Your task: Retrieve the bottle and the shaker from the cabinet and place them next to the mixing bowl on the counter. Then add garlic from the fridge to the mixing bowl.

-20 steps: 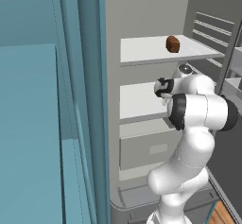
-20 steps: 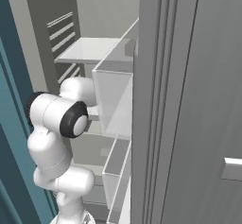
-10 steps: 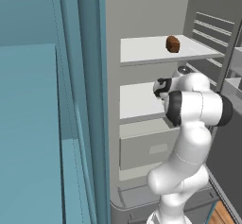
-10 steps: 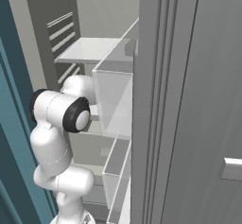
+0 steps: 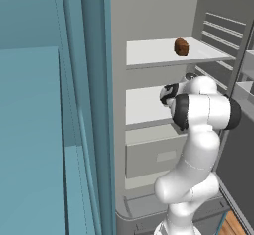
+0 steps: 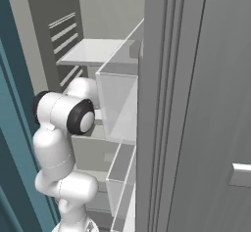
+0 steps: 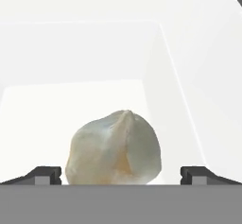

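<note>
The fridge (image 5: 84, 105) stands open, its grey door at the right of the left base view. My arm reaches onto its middle pale shelf (image 5: 144, 107). In the hand view a whitish garlic bulb (image 7: 116, 147) with a pointed top lies on that shelf, close in front of the hand. My gripper (image 7: 120, 176) is open; its two dark fingertips (image 7: 45, 173) stand wide on either side of the bulb, with a gap on each side. The bottle, shaker, cabinet, mixing bowl and counter are out of view.
A small brown item (image 5: 181, 46) sits on the upper shelf (image 5: 154, 50). A grey drawer (image 5: 149, 154) lies under the middle shelf. Clear door bins (image 6: 117, 108) and the grey inner door (image 6: 196, 104) crowd the arm's right side. The shelf's side wall (image 7: 179, 100) is near.
The arm's elbow has edged slightly up and toward the middle shelf. The brown item and the fridge have not moved.
</note>
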Tool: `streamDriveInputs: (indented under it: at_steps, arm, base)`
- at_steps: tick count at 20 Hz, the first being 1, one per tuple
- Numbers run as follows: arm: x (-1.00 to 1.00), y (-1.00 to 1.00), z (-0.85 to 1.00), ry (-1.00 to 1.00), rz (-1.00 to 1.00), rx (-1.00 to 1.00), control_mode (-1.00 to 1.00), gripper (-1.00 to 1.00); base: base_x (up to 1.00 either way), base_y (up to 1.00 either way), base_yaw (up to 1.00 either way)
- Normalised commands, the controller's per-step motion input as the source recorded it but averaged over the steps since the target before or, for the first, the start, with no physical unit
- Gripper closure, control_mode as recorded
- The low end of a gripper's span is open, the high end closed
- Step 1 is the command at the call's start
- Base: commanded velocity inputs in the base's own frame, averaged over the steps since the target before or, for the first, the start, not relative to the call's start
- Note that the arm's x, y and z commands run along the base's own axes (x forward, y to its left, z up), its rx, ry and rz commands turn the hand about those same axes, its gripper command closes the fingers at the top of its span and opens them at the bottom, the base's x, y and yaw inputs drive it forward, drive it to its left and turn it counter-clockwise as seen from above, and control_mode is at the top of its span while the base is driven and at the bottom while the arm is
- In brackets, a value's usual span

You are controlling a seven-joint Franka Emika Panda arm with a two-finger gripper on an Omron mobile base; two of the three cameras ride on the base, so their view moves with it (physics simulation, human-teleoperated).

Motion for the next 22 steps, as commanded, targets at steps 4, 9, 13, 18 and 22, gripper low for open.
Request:
streamDriveInputs:
  at_steps: [4, 9, 13, 18, 22]
  arm:
    - [0.19, 0.00, -0.16, 0.00, 0.00, 0.00, -1.00, -1.00]
    - [0.24, 0.00, -0.15, 0.00, 0.00, 0.00, -1.00, -1.00]
    - [0.04, 0.00, -0.15, 0.00, 0.00, 0.00, -1.00, -1.00]
    - [0.00, 0.00, -0.07, 0.01, 0.00, 0.00, -1.00, -1.00]
    - [0.00, 0.00, -0.23, 0.01, 0.00, 0.00, -1.00, -1.00]
  base:
    - [0.00, 0.00, 0.00]
    - [0.00, 0.00, 0.00]
    - [0.00, 0.00, 0.00]
    - [0.00, 0.00, 0.00]
    - [0.00, 0.00, 0.00]
